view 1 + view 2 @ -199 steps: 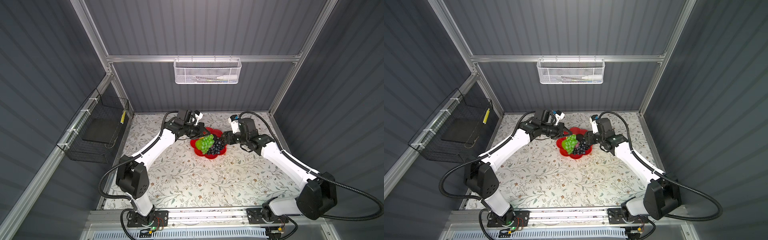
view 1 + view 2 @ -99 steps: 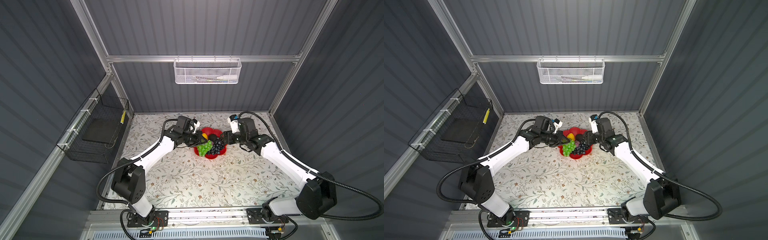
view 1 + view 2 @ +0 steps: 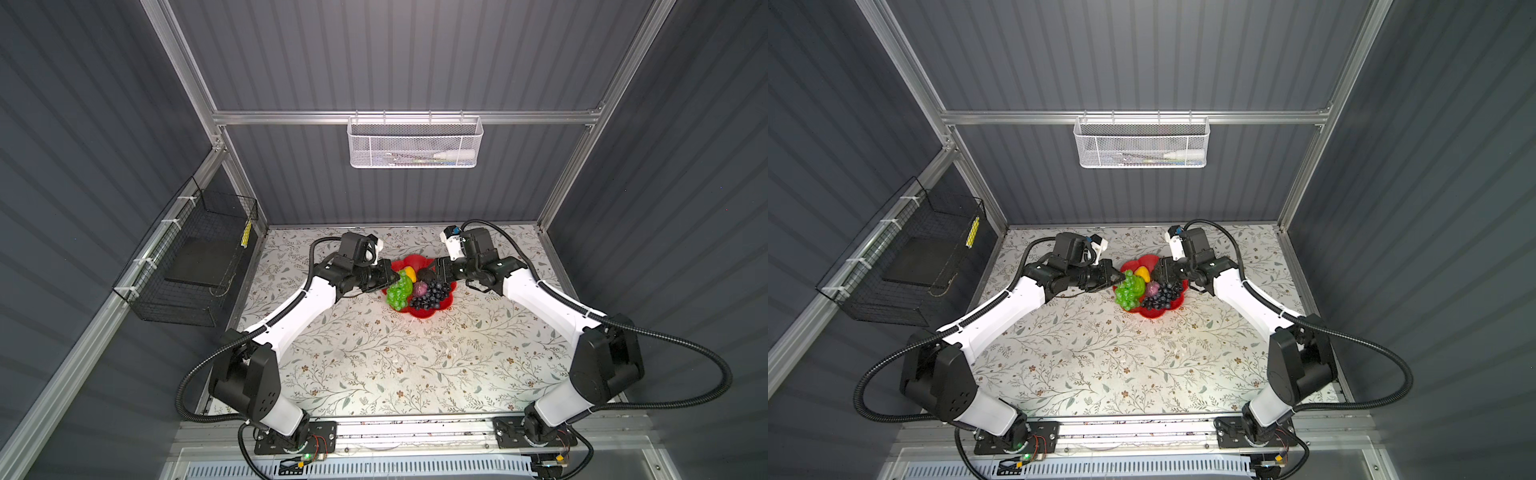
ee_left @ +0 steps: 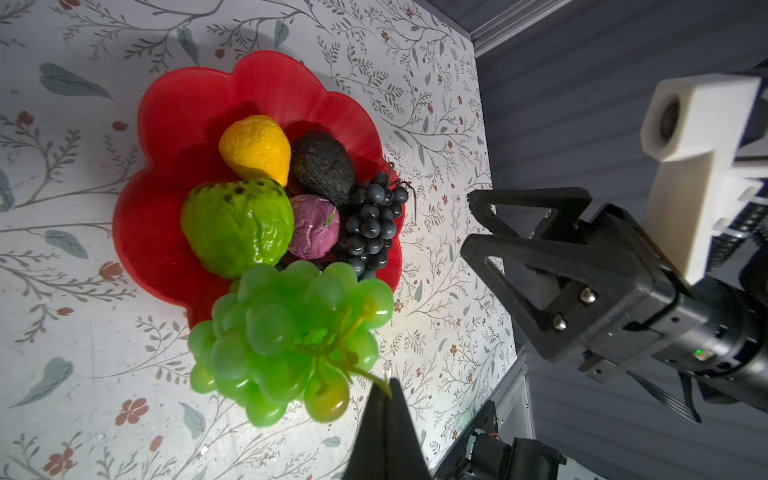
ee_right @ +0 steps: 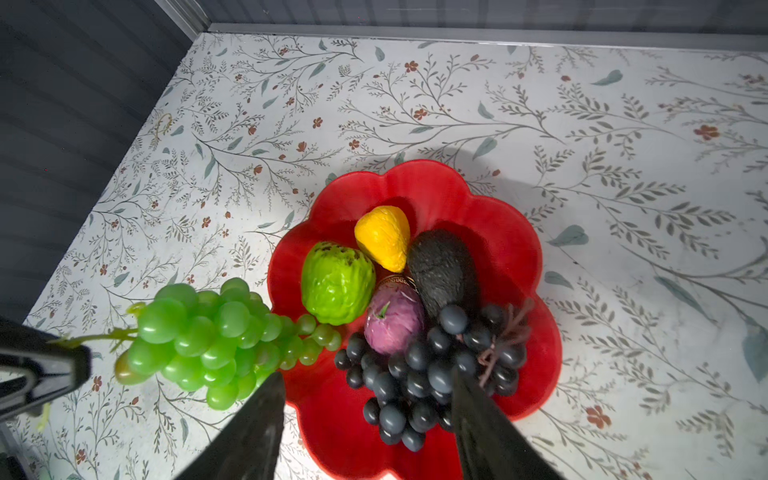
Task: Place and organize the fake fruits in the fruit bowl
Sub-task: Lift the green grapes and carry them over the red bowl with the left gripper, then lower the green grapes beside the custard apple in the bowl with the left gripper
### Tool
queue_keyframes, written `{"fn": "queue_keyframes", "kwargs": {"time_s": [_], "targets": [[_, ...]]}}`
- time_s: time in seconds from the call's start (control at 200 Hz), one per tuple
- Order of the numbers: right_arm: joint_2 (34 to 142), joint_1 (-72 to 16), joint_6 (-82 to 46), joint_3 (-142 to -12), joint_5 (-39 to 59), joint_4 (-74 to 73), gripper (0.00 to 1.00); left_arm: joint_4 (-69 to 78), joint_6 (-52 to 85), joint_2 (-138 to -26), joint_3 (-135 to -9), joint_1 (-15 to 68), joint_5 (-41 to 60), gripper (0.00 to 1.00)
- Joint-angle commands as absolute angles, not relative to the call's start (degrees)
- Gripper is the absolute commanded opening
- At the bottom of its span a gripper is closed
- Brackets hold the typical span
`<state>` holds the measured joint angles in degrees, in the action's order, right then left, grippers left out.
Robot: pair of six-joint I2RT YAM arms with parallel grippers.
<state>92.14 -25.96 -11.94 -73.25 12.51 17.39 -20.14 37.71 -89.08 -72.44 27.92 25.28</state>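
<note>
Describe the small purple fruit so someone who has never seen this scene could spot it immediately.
Find the red flower-shaped bowl toward the back of the floral table. Near its middle, the purple fruit lies between the green bumpy fruit, the black avocado and the dark grape bunch. It alone is a pale purple, wrinkled ball.

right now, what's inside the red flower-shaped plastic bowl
Yellow pear, black avocado, bumpy green fruit, small purple fruit, dark grape bunch. They cover the bowl floor beneath them.
</note>
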Motion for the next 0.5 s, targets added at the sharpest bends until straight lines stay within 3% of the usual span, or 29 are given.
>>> {"fn": "queue_keyframes", "kwargs": {"time_s": [0.0,0.495], "targets": [[93.6,-26.5,-11.7,-75.7,14.4,17.2,0.64,-20.1,35.9,-90.4,-71.6,26.1,24.5,0.00],[93.9,-26.6,-11.8,-74.2,14.7,17.5,0.64,-19.8,30.1,-102.7,-80.1,23.5,25.7,0.00]]}}
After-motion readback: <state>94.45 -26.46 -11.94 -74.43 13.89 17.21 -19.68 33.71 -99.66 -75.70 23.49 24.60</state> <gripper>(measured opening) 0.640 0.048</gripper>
